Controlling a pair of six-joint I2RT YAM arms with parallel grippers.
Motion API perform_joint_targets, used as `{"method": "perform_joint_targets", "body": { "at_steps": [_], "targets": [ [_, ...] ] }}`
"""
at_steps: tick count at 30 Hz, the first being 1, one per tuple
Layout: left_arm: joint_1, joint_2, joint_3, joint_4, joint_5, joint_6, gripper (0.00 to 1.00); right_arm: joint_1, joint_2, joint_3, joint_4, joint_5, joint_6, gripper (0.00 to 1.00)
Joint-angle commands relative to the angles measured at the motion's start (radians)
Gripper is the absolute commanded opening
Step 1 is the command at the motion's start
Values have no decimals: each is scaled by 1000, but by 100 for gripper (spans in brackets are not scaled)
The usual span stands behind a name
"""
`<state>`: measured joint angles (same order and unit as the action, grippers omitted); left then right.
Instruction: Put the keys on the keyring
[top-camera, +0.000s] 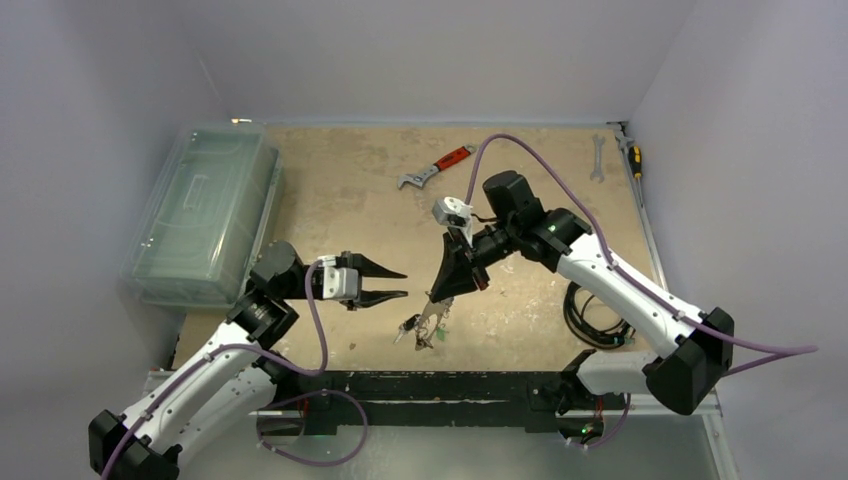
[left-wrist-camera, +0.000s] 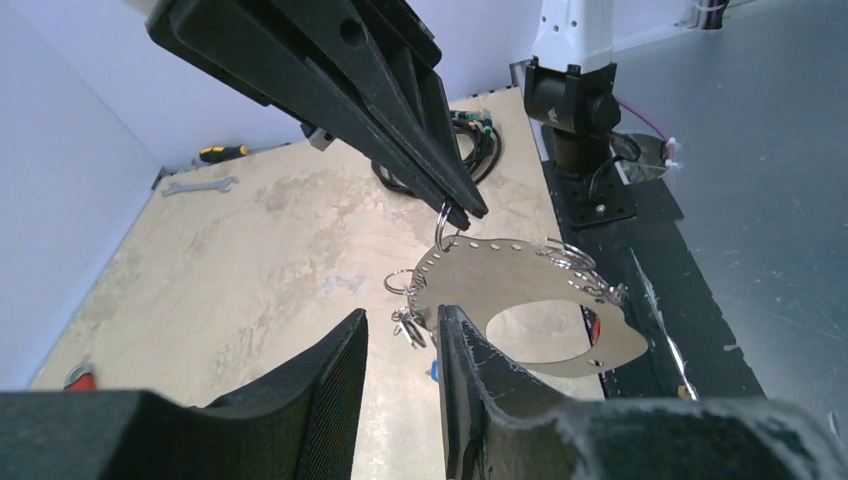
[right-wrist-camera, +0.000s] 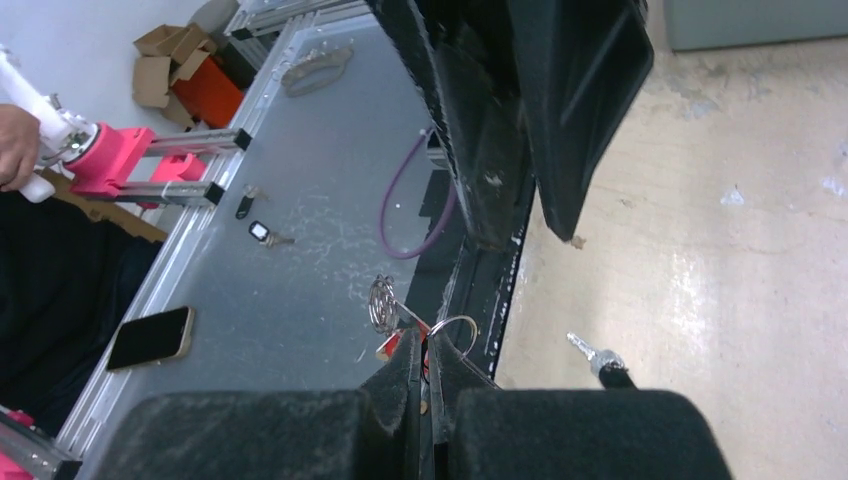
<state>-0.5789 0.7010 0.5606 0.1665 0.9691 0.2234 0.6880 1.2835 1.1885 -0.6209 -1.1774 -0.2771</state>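
Note:
The keyring (left-wrist-camera: 520, 285), a flat silvery plate with an oval opening, hangs above the table near its front edge. My right gripper (top-camera: 432, 298) is shut on a small wire ring at the keyring's upper edge, seen edge-on in the right wrist view (right-wrist-camera: 428, 345). Small wire rings with keys (left-wrist-camera: 410, 325) dangle from its left rim, and a red tag (right-wrist-camera: 388, 350) shows beside my right fingers. A black-headed key (right-wrist-camera: 603, 361) lies on the table. My left gripper (top-camera: 402, 283) is open just left of the keyring, its tips (left-wrist-camera: 400, 335) level with the dangling keys and nothing between them.
A red-handled wrench (top-camera: 437, 168) lies at the back centre. A silver spanner (top-camera: 597, 158) and a screwdriver (top-camera: 632, 155) lie at the back right. A clear plastic box (top-camera: 205, 215) stands on the left. Coiled black cable (top-camera: 590, 315) sits at the right front.

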Motion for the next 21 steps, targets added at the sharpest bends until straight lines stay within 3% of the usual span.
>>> {"method": "perform_joint_targets", "body": {
  "at_steps": [1,7,21],
  "targets": [
    [-37,37,-51,236,47,-142,29,13,0,46,1,-80,-28,0],
    [-116,74,-44,255,22,-144,29,34,29,54,1,-83,-37,0],
    [-127,125,-34,171,23,-86,25,74,21,65,8,-72,-36,0]
  ]
}}
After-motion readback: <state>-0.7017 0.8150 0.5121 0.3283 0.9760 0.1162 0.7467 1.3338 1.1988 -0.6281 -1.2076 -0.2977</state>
